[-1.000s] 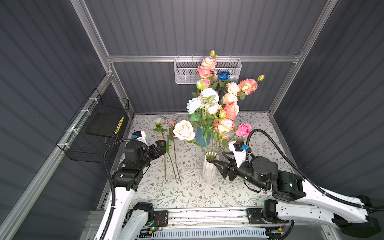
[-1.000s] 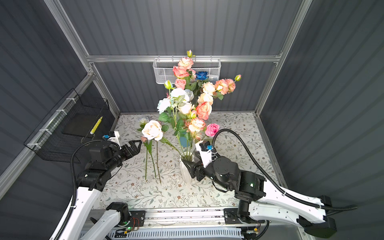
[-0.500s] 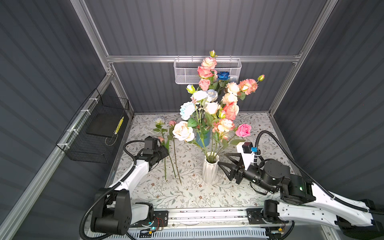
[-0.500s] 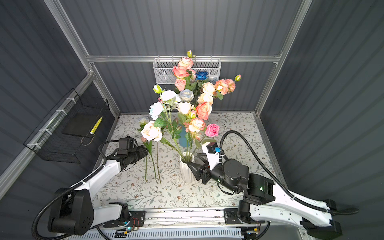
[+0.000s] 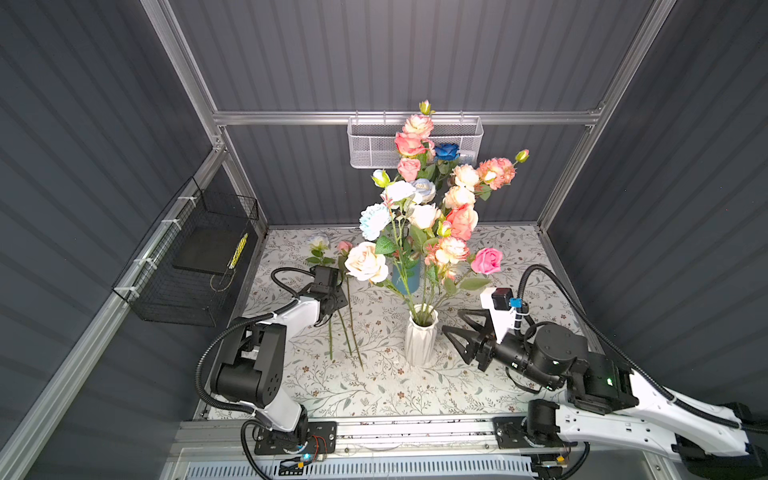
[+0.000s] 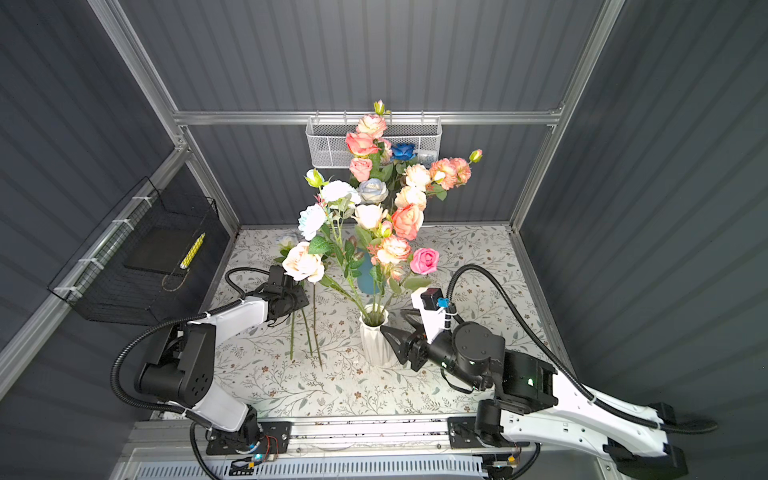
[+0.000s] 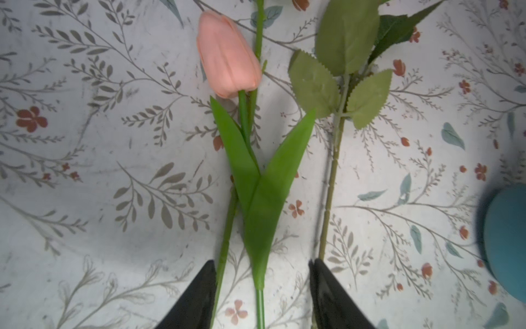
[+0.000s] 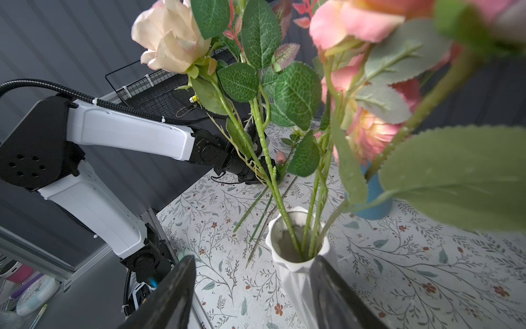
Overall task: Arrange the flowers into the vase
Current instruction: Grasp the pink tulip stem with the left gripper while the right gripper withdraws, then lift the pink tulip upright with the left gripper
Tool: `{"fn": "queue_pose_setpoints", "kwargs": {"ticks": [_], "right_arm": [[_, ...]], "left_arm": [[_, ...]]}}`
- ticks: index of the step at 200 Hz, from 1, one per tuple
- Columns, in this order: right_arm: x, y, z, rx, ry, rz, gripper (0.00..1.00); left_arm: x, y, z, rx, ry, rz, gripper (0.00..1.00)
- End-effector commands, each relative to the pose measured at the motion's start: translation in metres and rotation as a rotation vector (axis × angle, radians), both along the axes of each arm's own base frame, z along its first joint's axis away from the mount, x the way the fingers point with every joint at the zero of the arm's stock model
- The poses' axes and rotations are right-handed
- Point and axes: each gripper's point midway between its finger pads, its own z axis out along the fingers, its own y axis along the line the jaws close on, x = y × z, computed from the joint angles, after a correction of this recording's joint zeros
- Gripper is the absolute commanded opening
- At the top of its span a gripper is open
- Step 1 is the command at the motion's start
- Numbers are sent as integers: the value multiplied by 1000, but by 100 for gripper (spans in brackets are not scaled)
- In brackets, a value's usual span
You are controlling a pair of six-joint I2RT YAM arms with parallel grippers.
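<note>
My left gripper [image 7: 262,261] has its jaws apart astride the tulip [image 7: 227,54] stem, which lies with two others on the table [image 5: 478,395], left of the vase [image 5: 420,345]. The other flowers [image 5: 461,220] stand in that vase, mid-table toward the front edge. My right gripper [image 8: 254,257], jaws apart, sits just beside it

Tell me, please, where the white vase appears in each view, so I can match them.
Top view: white vase, just below centre.
Top view: white vase, just below centre.
Left wrist: not in it.
Right wrist: white vase, low middle, close ahead of the right gripper's jaws.
Shared landmark: the teal vase, in all four.
</note>
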Motion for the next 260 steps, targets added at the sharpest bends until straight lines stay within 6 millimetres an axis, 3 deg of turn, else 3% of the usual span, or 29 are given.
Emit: {"fn": "queue_pose_setpoints", "kwargs": {"ticks": [1, 39, 69, 84, 135, 159, 194, 233, 260], "right_arm": [[1, -5, -4, -1, 11, -20, 66], [1, -14, -5, 8, 13, -39, 66], [2, -15, -5, 4, 9, -46, 65], [2, -15, -4, 0, 8, -47, 65], [1, -18, -2, 8, 5, -51, 65], [1, -18, 0, 14, 4, -49, 66], [-1, -19, 8, 29, -6, -39, 69], [-12, -14, 29, 57, -47, 41, 73], [-23, -4, 47, 60, -75, 127, 76]], "left_arm": [[17, 2, 0, 38, -17, -1, 52], [15, 2, -21, 42, 28, -2, 41], [11, 5, -38, 64, 70, 0, 23], [11, 5, -35, 66, 60, 2, 14], [12, 7, -8, 56, -13, 12, 1], [10, 8, 25, 32, -95, 22, 0], [-2, 15, 90, 4, -235, 41, 0], [-40, 18, 167, -88, -412, 33, 0], [-76, 19, 237, -154, -550, -7, 0]]}}
